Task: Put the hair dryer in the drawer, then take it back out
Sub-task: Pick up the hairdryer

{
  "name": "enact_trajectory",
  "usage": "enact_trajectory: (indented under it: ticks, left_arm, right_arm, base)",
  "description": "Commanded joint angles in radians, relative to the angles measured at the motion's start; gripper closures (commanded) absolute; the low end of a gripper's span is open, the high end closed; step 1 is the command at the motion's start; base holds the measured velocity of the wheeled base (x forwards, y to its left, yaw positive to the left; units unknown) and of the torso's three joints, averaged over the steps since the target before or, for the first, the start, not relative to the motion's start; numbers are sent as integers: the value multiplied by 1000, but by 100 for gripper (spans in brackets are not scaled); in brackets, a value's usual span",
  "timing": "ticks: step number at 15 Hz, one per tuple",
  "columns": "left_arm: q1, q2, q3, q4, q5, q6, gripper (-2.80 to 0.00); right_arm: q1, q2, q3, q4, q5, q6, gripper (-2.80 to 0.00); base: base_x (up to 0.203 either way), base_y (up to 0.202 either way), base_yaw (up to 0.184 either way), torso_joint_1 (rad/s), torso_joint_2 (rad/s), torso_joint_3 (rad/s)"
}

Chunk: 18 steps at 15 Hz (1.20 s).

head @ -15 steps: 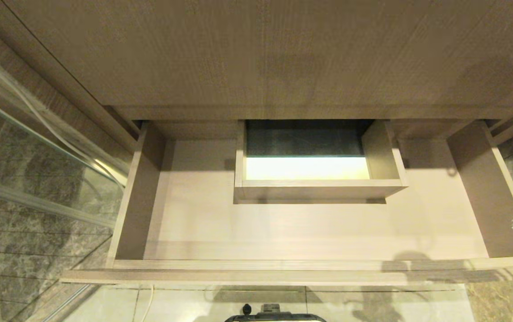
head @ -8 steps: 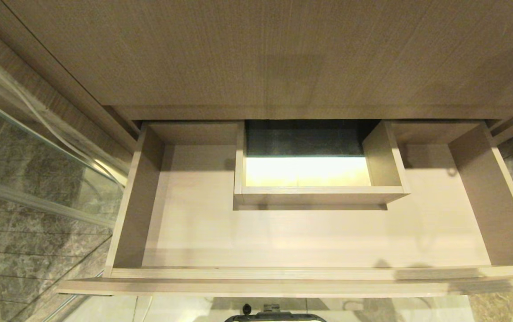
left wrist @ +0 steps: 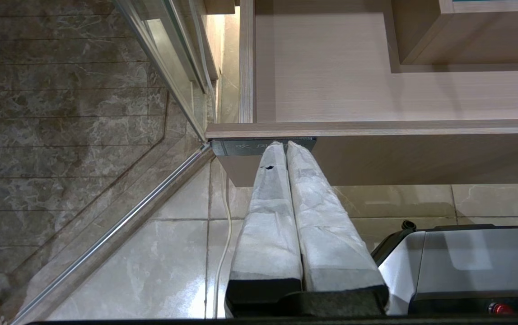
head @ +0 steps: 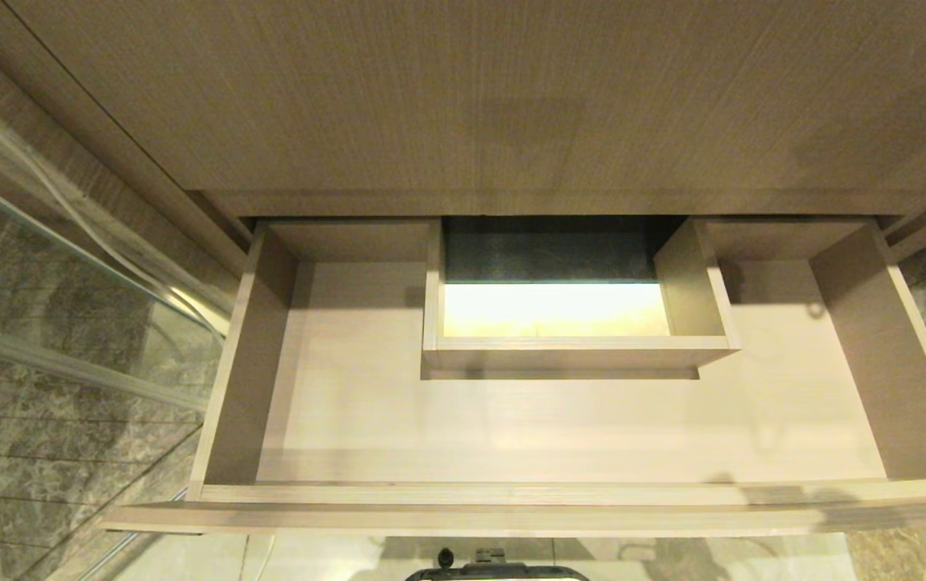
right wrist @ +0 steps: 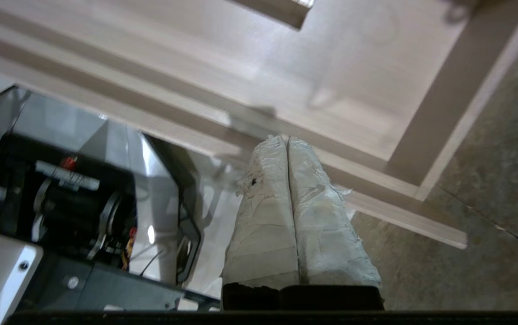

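Head camera sits high above the open drawer (head: 559,436), looking steeply down into it, boxed cut-out (head: 576,323) at mid-back. Left wrist camera, low beside the drawer's left front corner, looks down across its front rail (left wrist: 376,128). Right wrist camera, tilted, near the right front corner (right wrist: 421,189); all three share the drawer's floor.

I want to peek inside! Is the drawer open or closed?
Open. The drawer is pulled well out from under the cabinet panel, so its bare floor and side walls show. No hair dryer is inside.
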Motion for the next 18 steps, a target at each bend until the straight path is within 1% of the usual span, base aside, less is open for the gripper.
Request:
enact_trajectory:
  ticks: [1,2,4,6,8,9,10,12,15,18]
  left_arm:
    - [1,0,0,0,0,0,0]
    - [-1,0,0,0,0,0,0]
    - [1,0,0,0,0,0,0]
    - [-1,0,0,0,0,0,0]
    - [1,0,0,0,0,0,0]
    - [1,0,0,0,0,0,0]
    - [1,0,0,0,0,0,0]
    - [-1,0,0,0,0,0,0]
    - [-1,0,0,0,0,0,0]
    - [1,0,0,0,0,0,0]
  right_arm:
    - [-38,-24,0,-6,-12,-1,0]
    - [-46,-27,-2,-17,-28,1,0]
    - [-60,-27,-4,-82,-38,16,0]
    - [-57,-25,-9,-173,-38,97,0]
    - [-57,-37,-4,-223,-38,115,0]
    - [-57,-41,5,-249,-38,147,0]
    - [-57,-43,7,-254,-38,153,0]
    - [-50,-44,10,-295,-44,257,0]
    - [-46,-91,19,-307,-52,259,0]
    - [-46,-109,19,-305,-53,258,0]
  base:
    - [0,0,0,0,0,0]
    - [0,0,0,0,0,0]
    - [0,0,0,0,0,0]
    - [0,0,0,0,0,0]
    - [0,0,0,0,0,0]
    - [0,0,0,0,0,0]
    - [0,0,0,0,0,0]
    - [0,0,0,0,0,0]
    - [0,0,0,25,-11,-9]
    - [0,0,0,215,-358,-137]
